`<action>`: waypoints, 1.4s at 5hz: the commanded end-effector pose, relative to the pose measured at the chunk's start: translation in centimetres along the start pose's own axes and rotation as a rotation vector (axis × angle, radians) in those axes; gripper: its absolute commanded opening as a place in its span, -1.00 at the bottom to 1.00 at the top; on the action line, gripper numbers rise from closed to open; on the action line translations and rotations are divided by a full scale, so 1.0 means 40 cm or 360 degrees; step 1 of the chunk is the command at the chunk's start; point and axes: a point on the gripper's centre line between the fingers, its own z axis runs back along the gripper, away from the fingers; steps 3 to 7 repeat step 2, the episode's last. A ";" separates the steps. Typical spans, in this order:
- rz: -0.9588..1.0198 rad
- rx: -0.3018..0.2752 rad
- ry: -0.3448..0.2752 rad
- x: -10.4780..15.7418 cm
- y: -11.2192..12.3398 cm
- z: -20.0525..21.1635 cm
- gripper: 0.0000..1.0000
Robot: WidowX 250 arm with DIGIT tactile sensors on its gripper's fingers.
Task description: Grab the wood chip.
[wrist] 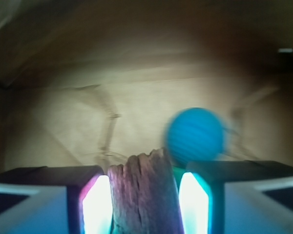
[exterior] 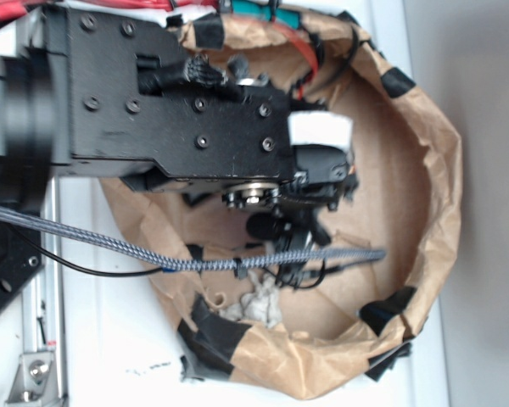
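In the wrist view the gripper (wrist: 144,197) sits nearest, its two glowing pads (wrist: 96,204) closed in on one wood chip (wrist: 144,187), which stands upright between them and touches both; its jagged top edge rises just above the pad tops. Just beyond the chip, at about 2 o'clock from it, lies one blue ball (wrist: 195,134), blurred, with a sliver of green under its lower edge that cannot be made out. Behind the ball a creased paper wall (wrist: 88,105) closes off the far side. In the exterior view all of this sits inside one brown paper basin (exterior: 424,170) patched with black tape, its rim curling up all round; the arm (exterior: 170,102) fills the 10 o'clock part, one crumpled whitish paper wad (exterior: 254,301) rests against the wall at 6 o'clock, and bare floor lies open toward 3 o'clock.
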 end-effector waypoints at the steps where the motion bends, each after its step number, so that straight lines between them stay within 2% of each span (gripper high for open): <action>1: 0.0410 0.0028 -0.0079 0.032 0.003 0.124 -1.00; 2: 0.0473 -0.0036 -0.0040 0.031 0.005 0.115 -1.00; 7: 0.0473 -0.0036 -0.0040 0.031 0.005 0.115 -1.00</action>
